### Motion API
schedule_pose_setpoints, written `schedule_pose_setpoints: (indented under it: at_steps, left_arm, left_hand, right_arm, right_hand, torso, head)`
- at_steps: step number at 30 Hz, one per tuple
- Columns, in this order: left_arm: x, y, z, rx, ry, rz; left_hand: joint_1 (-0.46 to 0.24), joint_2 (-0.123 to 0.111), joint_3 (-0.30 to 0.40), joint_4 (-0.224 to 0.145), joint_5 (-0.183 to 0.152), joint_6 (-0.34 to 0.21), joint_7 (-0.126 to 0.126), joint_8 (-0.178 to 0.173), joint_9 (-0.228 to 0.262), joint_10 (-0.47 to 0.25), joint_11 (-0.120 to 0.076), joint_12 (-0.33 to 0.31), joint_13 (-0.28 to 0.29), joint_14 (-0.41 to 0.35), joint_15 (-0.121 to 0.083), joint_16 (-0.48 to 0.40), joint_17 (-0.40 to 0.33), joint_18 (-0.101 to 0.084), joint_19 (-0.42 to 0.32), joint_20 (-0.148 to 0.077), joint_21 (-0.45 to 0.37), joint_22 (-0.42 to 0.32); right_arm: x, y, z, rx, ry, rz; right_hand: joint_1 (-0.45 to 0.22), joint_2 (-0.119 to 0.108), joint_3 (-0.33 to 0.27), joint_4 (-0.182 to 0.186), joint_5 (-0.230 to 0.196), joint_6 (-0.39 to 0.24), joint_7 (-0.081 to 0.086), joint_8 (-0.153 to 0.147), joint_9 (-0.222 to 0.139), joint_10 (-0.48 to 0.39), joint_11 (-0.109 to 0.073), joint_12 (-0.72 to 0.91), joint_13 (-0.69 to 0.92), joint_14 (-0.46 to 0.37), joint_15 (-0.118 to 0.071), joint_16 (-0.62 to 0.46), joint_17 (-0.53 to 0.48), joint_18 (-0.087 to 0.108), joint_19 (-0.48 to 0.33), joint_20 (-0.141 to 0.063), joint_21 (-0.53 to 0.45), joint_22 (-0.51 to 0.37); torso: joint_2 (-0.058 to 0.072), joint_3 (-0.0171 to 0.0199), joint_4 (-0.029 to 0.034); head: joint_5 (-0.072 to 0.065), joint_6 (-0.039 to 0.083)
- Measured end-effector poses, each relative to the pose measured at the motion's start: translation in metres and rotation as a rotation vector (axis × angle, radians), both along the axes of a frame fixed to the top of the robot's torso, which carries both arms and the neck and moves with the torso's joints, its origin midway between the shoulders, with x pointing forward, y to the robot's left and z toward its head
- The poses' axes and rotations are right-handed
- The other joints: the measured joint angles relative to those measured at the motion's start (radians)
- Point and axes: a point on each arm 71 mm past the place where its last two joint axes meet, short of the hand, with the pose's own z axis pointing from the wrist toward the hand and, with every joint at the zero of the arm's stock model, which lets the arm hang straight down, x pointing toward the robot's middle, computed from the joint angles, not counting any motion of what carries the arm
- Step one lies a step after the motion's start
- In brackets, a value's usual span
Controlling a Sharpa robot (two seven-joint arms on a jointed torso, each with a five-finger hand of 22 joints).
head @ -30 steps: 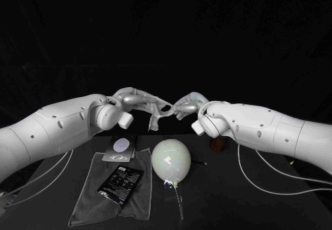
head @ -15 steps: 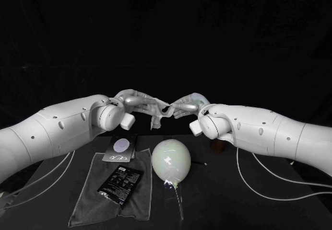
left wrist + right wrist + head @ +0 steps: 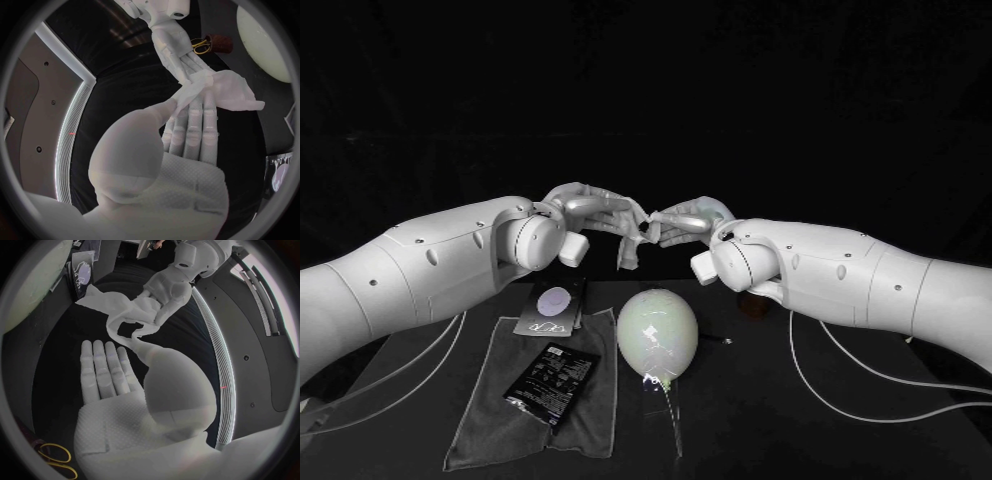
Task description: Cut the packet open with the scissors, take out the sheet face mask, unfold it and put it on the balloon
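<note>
The left hand (image 3: 589, 212) holds the sheet face mask (image 3: 632, 250) at mid-frame, above the black surface (image 3: 848, 430).
The right hand is open, only its thumb touching the crumpled white mask, which hangs clear of the surface. Lower left of centre lies a grey cloth (image 3: 488, 420), and just to its right the pale balloon (image 3: 658, 332). A black packet (image 3: 553, 385) rests on the cloth; its contents cannot be made out. A dark card (image 3: 553, 308) sits at the cloth's top edge.

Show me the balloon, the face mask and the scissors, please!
balloon (image 3: 658, 330), head view, middle of its pale body
sheet face mask (image 3: 103, 302), right wrist view, its crumpled middle
scissors (image 3: 200, 45), left wrist view, yellow handles
</note>
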Motion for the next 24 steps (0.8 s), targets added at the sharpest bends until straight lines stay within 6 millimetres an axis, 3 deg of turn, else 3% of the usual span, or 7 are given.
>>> schedule_pose_setpoints:
  at_steps: [9, 12, 18, 20, 24]
  left_arm:
    - [0.001, 0.000, 0.003, -0.062, -0.015, 0.046]
    - [0.001, 0.000, 0.004, -0.077, -0.018, 0.057]
    - [0.001, 0.000, 0.004, -0.093, -0.019, 0.076]
    - [0.001, 0.000, 0.005, -0.096, -0.019, 0.083]
    - [0.001, 0.001, 0.004, -0.099, -0.017, 0.092]
  left_hand:
    - [-0.003, -0.003, 0.000, 0.000, 0.000, -0.002, -0.002, 0.002, 0.000, 0.027, -0.005, 0.004, 0.000, 0.023, -0.009, 0.004, 0.007, 0.000, 0.018, -0.011, 0.007, 0.000]
    - [-0.005, -0.005, 0.000, 0.000, 0.000, -0.005, -0.005, 0.002, 0.027, 0.030, -0.009, 0.004, 0.000, 0.031, -0.009, 0.004, 0.009, 0.000, 0.025, -0.014, 0.009, 0.000]
    - [-0.008, -0.008, 0.000, 0.000, 0.000, -0.006, -0.006, 0.002, 0.027, 0.037, -0.009, 0.004, 0.000, 0.034, -0.012, 0.004, 0.010, -0.001, 0.030, -0.016, 0.012, 0.000]
    - [-0.008, -0.008, 0.000, 0.000, 0.000, -0.006, -0.006, 0.002, 0.028, 0.037, -0.009, 0.004, 0.000, 0.037, -0.009, 0.004, 0.011, -0.001, 0.030, -0.016, 0.012, 0.000]
    - [-0.009, -0.009, 0.000, 0.000, 0.000, -0.007, -0.007, 0.002, 0.029, 0.037, -0.009, 0.004, 0.000, 0.039, -0.011, 0.004, 0.011, -0.001, 0.030, -0.016, 0.012, 0.000]
  right_arm:
    - [-0.003, 0.002, -0.008, 0.010, 0.039, 0.017]
    - [-0.004, 0.003, -0.010, 0.012, 0.049, 0.025]
    - [-0.007, 0.003, -0.013, 0.019, 0.063, 0.035]
    - [-0.009, 0.003, -0.014, 0.024, 0.068, 0.040]
    - [-0.011, 0.003, -0.016, 0.035, 0.074, 0.048]
  right_hand:
    - [0.012, -0.018, -0.066, 0.014, 0.000, -0.023, -0.004, -0.019, -0.011, -0.038, 0.013, 0.000, -0.007, -0.021, 0.011, -0.027, -0.035, -0.004, -0.090, 0.021, 0.000, -0.101]
    - [0.015, -0.021, -0.075, 0.016, 0.000, -0.023, -0.004, -0.023, -0.012, -0.038, 0.013, 0.000, -0.007, -0.024, 0.014, -0.030, -0.040, -0.005, -0.090, 0.021, 0.000, -0.115]
    - [0.016, -0.022, -0.104, 0.026, 0.000, -0.030, -0.005, -0.023, -0.013, -0.045, 0.013, 0.000, -0.007, -0.024, 0.014, -0.034, -0.048, -0.005, -0.097, 0.021, 0.000, -0.137]
    - [0.016, -0.022, -0.124, 0.035, 0.000, -0.033, -0.008, -0.029, -0.015, -0.050, 0.019, 0.000, -0.007, -0.031, 0.021, -0.034, -0.054, -0.005, -0.134, 0.021, 0.000, -0.163]
    - [0.016, -0.022, -0.144, 0.044, 0.000, -0.041, -0.009, -0.029, -0.017, -0.054, 0.022, 0.000, -0.007, -0.035, 0.018, -0.038, -0.060, -0.005, -0.157, 0.021, 0.000, -0.186]
  torso:
    - [0.000, 0.0005, -0.0011]
    - [0.000, 0.0006, -0.0012]
    - [0.000, 0.0005, -0.0008]
    - [-0.001, 0.0005, -0.0007]
    - [-0.001, 0.0005, -0.0001]
  head:
    - [0.000, -0.001]
    - [-0.001, -0.001]
    - [-0.002, 0.000]
    - [-0.002, 0.000]
    - [-0.002, 0.002]
